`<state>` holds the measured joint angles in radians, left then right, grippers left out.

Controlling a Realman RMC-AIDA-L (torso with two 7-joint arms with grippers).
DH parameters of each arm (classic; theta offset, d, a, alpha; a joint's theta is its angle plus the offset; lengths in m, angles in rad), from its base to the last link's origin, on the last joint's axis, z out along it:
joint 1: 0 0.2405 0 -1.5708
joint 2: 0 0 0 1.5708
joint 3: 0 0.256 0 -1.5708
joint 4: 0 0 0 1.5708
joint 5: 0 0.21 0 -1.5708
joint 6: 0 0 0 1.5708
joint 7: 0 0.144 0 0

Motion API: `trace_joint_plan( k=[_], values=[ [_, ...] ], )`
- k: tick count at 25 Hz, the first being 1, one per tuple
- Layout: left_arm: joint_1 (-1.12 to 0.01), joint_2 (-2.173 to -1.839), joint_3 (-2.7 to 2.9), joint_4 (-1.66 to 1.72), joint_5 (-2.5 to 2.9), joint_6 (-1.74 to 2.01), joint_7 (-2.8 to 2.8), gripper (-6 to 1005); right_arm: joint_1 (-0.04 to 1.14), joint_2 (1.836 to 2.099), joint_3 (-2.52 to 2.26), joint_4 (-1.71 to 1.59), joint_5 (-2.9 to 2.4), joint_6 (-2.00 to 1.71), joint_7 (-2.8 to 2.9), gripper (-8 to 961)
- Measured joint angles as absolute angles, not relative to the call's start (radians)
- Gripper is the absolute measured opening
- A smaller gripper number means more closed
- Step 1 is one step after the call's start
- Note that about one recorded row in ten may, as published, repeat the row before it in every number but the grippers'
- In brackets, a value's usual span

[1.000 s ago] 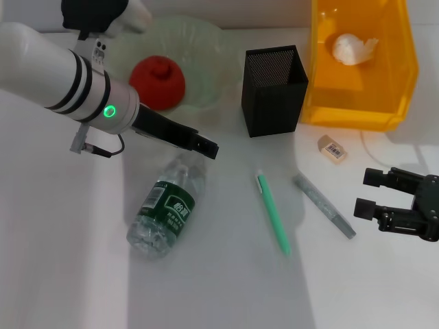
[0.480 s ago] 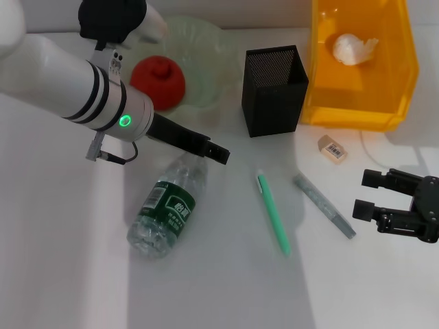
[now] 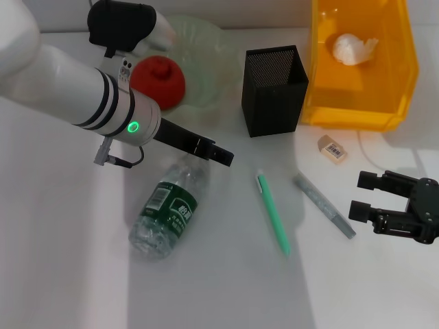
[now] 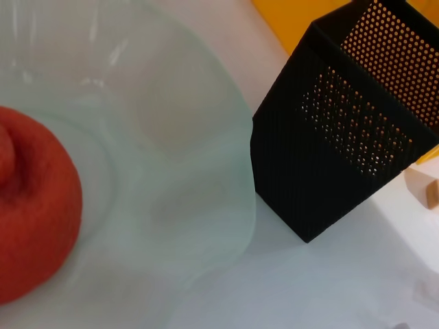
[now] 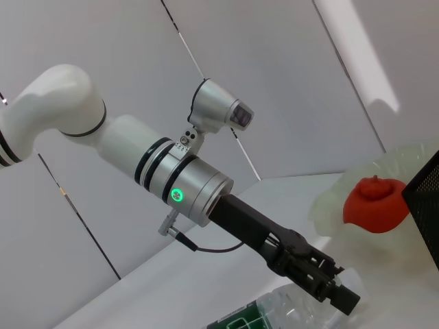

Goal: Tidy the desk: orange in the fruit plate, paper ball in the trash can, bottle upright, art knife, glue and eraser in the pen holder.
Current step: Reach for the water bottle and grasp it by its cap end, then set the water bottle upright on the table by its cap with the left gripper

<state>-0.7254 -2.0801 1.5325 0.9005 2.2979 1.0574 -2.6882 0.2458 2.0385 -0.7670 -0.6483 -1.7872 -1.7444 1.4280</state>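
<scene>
White desk under the head camera. The orange [image 3: 159, 81] sits in the plate [image 3: 206, 62] and the paper ball [image 3: 353, 48] in the bin [image 3: 363, 103], so those steps look finished. The bottle [image 3: 170, 209] lies flat; the left gripper [image 3: 218, 153] hangs over its cap end, seemingly to right it, its fingers parted. The right gripper [image 3: 365, 197], spread and empty, waits near the eraser [image 3: 332, 149], which lies outside the holder [image 3: 273, 89].

Red-orange orange [image 3: 158, 82] in pale green ribbed plate [image 3: 206, 62]. Black mesh pen holder [image 3: 273, 89]. White paper ball [image 3: 352, 48] in orange-yellow bin [image 3: 401, 75]. Bottle [image 3: 169, 209]: dark green label. My claws [image 3: 218, 153] black.
</scene>
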Motion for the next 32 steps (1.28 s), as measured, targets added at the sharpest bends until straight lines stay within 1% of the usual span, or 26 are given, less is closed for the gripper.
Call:
trace_joint_plan(
  k=[13, 17, 23, 24, 28, 32],
  values=[
    [-0.724, -2.08, 1.561, 0.9, 2.306, 1.041, -2.686, 760, 0.249, 2.039, -0.767, -0.644, -1.787, -1.74, 1.429, 852],
    [-0.724, -2.08, 1.561, 0.9, 2.309, 1.041, -2.685, 551, 0.25, 2.039, -0.767, -0.644, -1.787, -1.739, 1.43, 852],
    [-0.715, -2.08, 1.6, 0.926, 2.308, 1.053, -2.649, 443, 0.25, 2.039, -0.767, -0.644, -1.787, -1.738, 1.431, 851],
    [-0.715, -2.08, 1.6, 0.926, 2.308, 1.053, -2.649, 443, 0.25, 2.039, -0.767, -0.644, -1.787, -1.738, 1.431, 851],
    [-0.666, -2.079, 1.602, 1.024, 2.291, 1.09, -2.576, 444, 0.25, 2.038, -0.767, -0.641, -1.786, -1.733, 1.432, 851],
    [-0.553, -2.072, 1.584, 1.189, 2.19, 1.103, -2.482, 444, 0.251, 2.035, -0.763, -0.626, -1.783, -1.732, 1.432, 852]
  ],
)
